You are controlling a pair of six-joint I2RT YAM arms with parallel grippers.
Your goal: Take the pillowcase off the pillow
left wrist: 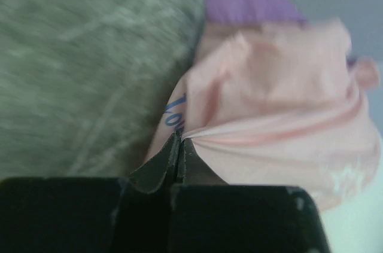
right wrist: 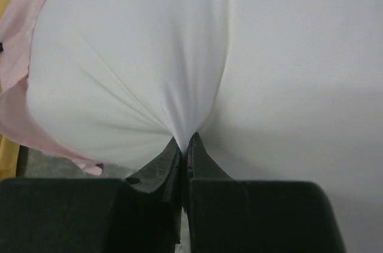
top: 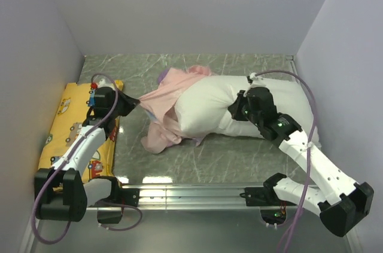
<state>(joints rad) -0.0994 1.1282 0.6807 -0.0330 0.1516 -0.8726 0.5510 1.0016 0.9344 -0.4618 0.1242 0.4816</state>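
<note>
Right up close in the right wrist view, the right fingers are pressed together on a fold of the pillow — the white cloth puckers into little lines where they pinch it. In the left wrist view the left fingers are shut tight too. They pinch an edge of the pillowcase, and the pink cloth pulls into a tight ridge from that spot.

Seen from above, the pillow lies on the counter in the middle and right of the frame. Most of it is bare and white. The pillowcase is pink side out and bunched over the pillow's left end only, with a bit of purple at the top. One corner is drawn out to the left fingers at middle left.

The pillowcase looks thin, light and floppy. It should slide off easily, but it could slip out of a small pinch, so the hem or a thick fold is the best place to hold. The pillow looks soft, puffy and light. It squashes when gripped — it may get dragged along if the case catches on a corner. Holding it on its bare part, away from the case, seems best.

A yellow cushion lies at the far left of the frame, with the left arm over it.
</note>
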